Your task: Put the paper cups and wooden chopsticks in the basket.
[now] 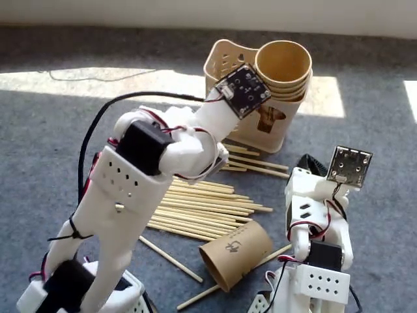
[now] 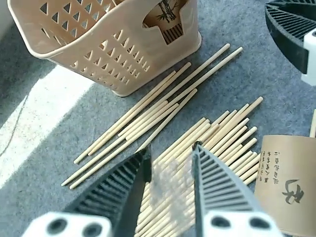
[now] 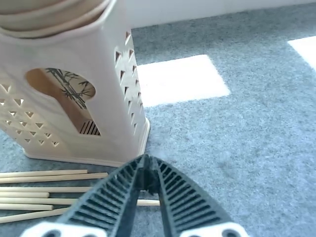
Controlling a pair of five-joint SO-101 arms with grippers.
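Grey carpet, with sunlit patches near the basket [image 1: 223,65], lies under everything. A stack of cups [image 1: 283,65] stands inside the basket. One more cup [image 1: 236,253] lies on its side, well apart from the basket, past the chopsticks [image 1: 202,212]. These lie loose on the carpet (a few close to the basket's foot, most in a heap farther from it). The left gripper [image 2: 171,150] hangs over that heap near the basket, jaws a little apart, holding nothing. The right gripper [image 3: 146,165] sits low beside the basket, jaws pressed together with nothing between them
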